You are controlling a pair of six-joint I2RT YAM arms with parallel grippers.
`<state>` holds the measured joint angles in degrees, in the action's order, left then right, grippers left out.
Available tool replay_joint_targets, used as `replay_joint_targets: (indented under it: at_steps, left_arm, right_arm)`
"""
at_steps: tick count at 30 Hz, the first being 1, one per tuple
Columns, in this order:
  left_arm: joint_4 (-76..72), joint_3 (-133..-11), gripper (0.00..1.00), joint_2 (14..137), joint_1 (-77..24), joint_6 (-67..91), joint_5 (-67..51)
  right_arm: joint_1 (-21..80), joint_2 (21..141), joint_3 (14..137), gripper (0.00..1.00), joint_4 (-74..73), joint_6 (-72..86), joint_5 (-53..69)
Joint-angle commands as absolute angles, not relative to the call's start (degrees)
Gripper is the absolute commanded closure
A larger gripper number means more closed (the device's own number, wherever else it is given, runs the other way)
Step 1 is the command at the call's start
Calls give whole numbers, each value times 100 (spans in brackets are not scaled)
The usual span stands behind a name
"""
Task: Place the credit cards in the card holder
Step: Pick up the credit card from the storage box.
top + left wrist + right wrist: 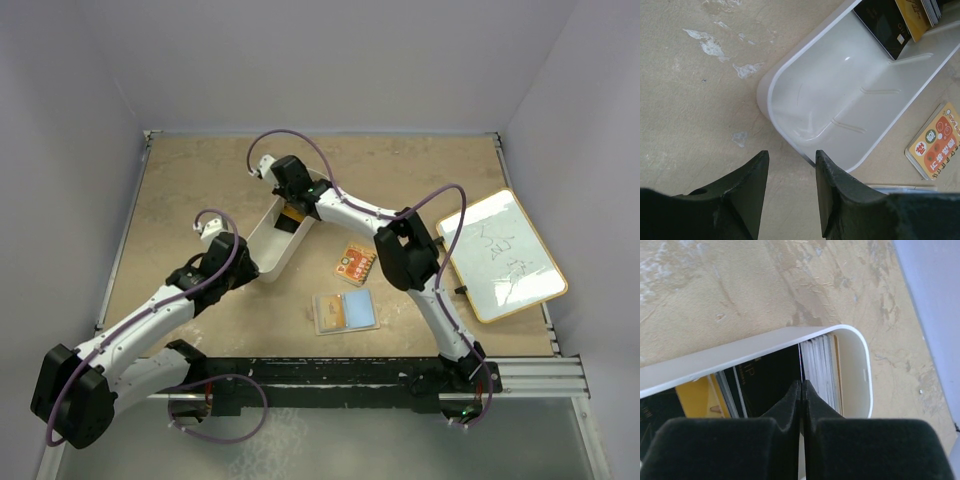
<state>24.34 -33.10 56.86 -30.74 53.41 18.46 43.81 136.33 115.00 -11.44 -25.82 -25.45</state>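
- A long white plastic bin (265,248) with rounded ends and a smooth, glossy inside lies diagonally on a worn, scuffed tan table (190,180).
- The credit cards (817,370) stand on edge, packed into the bin's far end: a black one, a yellow-gold one and a stack showing thin pale edges.
- The right gripper (802,387) reaches into that end, its black fingers pressed tight together among the cards. Whether a card is pinched between them cannot be told.
- The left gripper (791,157) hovers just beside the bin's near end, fingers apart and holding nothing.
- The card holder (335,312) lies open and flat on the table, apart from the bin, with a blue card (361,310) on its right half.
- An orange-red patterned packet (355,263) lies just beyond the holder, near the bin.
- A wood-framed whiteboard (500,258) lies at the table's right edge.
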Motion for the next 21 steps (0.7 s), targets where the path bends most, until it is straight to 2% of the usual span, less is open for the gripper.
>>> replay_joint_targets:
  at_steps: [1, 16, 21]
  left_arm:
    - [2416, -3367, 61, 5555, -3037, 5369, 1883]
    - [2498, -3905, 59, 5619, -3034, 5344, 1653]
    - [2404, -4017, 52, 5544, -3032, 5377, 1479]
  right_arm:
    - [4345, 12897, 11347, 100, -1126, -2355, -2126]
    - [4354, 12083, 10648, 100, -1136, -1722, -1552]
    - [4348, 11762, 10502, 100, -1238, -1306, -1349]
